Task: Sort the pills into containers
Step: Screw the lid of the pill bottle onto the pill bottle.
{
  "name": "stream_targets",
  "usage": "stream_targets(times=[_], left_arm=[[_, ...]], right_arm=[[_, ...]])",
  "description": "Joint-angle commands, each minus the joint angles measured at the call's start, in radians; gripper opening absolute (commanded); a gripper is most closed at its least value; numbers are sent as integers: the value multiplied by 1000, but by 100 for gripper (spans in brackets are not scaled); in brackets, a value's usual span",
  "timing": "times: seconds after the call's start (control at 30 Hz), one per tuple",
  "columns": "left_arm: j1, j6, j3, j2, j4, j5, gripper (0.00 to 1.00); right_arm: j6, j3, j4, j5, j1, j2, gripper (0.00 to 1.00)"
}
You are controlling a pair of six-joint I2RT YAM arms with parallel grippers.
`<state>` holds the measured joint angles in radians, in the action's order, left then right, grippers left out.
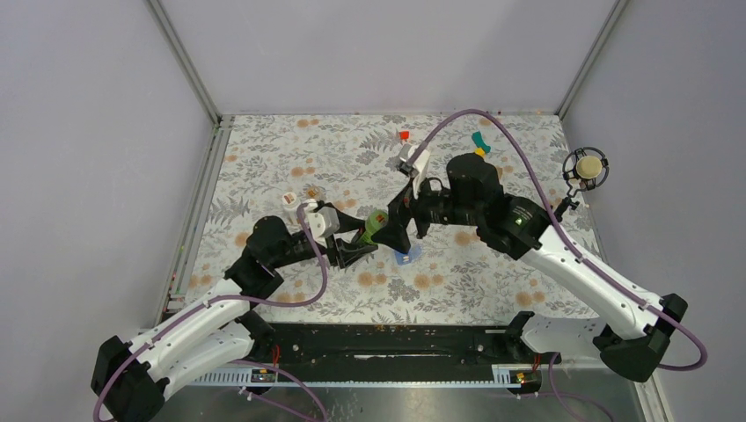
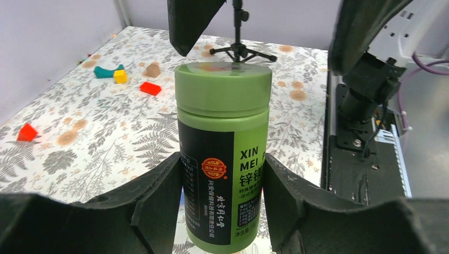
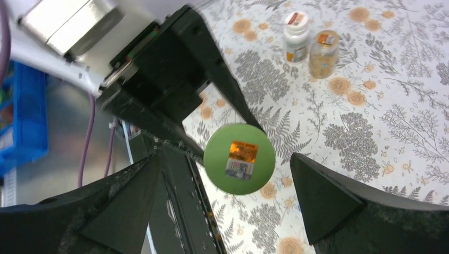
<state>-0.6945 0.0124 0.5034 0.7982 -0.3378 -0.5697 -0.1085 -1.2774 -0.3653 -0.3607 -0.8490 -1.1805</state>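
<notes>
A green bottle (image 2: 222, 153) with a green cap (image 3: 239, 159) and a black label stands upright, with my left gripper (image 2: 222, 159) shut on its body. In the top view the bottle (image 1: 374, 225) is at the table's middle. My right gripper (image 3: 227, 159) hovers just above the cap, open, one finger on each side and touching nothing. The blue containers (image 1: 407, 256) peek out on the table under the right gripper (image 1: 394, 230), mostly hidden. No loose pills show.
A white bottle (image 3: 295, 36) and an amber bottle (image 3: 323, 46) stand together at the left of the table. Small blocks lie at the back: red (image 1: 404, 135), teal (image 1: 479, 141), yellow (image 1: 480, 151). A round device on a tripod (image 1: 585, 167) stands far right.
</notes>
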Motion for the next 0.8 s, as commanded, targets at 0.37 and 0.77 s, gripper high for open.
stream_targets(times=[0.37,0.77], left_arm=[[-3,14,68,-16,-24,-237,0],[-3,19,-5,-61,-137,136,0]], right_arm=[[225,-106,-164,-164,6,-47,72],[-283,-55,44,405,-50,-109,27]])
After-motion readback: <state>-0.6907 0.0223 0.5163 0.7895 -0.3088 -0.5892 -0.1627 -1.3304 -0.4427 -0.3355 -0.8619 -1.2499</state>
